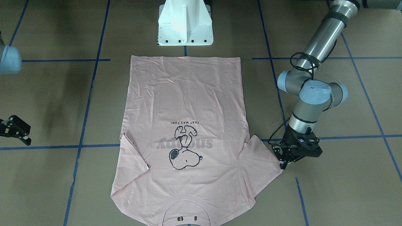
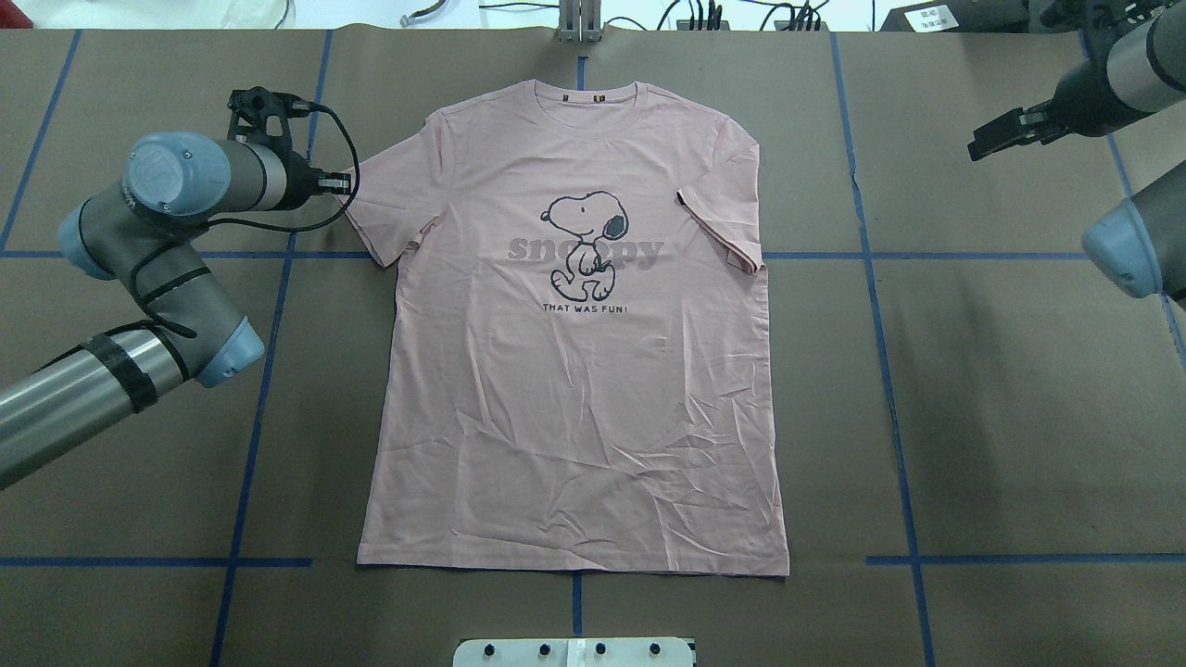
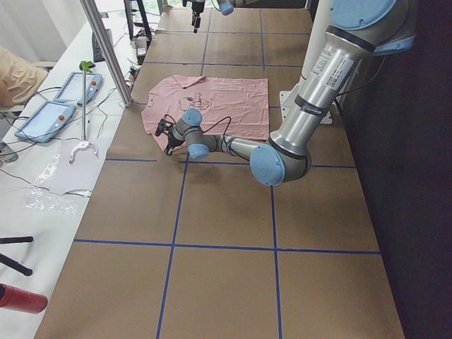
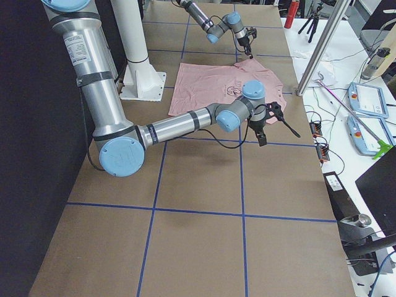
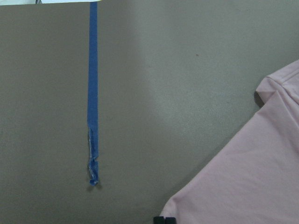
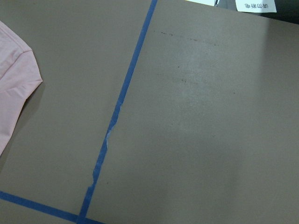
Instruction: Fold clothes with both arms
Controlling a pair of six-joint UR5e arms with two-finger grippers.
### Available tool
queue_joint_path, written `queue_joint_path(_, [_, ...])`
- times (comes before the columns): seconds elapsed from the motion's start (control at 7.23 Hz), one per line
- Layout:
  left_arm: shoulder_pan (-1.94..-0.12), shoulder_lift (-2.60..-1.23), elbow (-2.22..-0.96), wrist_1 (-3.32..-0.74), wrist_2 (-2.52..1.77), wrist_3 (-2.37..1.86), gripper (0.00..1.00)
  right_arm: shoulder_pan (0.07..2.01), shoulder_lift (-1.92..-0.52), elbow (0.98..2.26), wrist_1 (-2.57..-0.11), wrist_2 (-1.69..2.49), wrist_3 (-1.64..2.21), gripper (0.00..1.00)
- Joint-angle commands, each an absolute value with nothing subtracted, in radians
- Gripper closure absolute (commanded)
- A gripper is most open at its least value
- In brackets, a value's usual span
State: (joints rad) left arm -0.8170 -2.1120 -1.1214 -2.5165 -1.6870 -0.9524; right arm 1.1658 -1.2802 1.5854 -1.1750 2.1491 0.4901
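You're seeing a pale pink T-shirt wearing a black-outlined beagle and grey lettering; blue tape is crossing the brown table.

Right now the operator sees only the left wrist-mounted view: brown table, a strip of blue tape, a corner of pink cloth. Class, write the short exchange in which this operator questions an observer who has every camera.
Operator: I only see a pink corner. Which side of the garment faces up?
Observer: The T-shirt lies spread out with the beagle print facing up.
Operator: Where is the other arm?
Observer: The right gripper is clear of the cloth, out over bare table beyond the far sleeve, while the left gripper sits at the tip of the near sleeve.
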Motion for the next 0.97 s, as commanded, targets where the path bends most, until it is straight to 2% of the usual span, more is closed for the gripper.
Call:
queue_joint_path(0.0, [-0.819, -2.106, -1.179, -2.502, -1.7, -0.943, 1.0, 1.166, -1.281, 1.589, -1.175, 2.149, 0.492, 0.0])
queue_joint_path(0.14, [-0.819, -2.106, -1.231, -2.469, -1.739, -0.943, 1.0, 1.166, -1.281, 1.589, -1.175, 2.149, 0.492, 0.0])
queue_joint_path(0.42, [-0.813, -2.126, -1.386, -2.216, -1.744, -0.997, 1.0, 1.166, -1.279, 1.589, -1.175, 2.148, 0.494, 0.0])
queue_joint_path(0.69, [-0.741, -2.26, -1.373, -1.984, -1.665, -1.136, 1.0, 1.166, -1.279, 1.589, -1.175, 2.148, 0.494, 0.0])
queue_joint_path(0.83, [-0.727, -2.323, -1.302, -1.964, -1.649, -1.166, 1.0, 1.164, -1.279, 1.589, -1.175, 2.148, 0.494, 0.0])
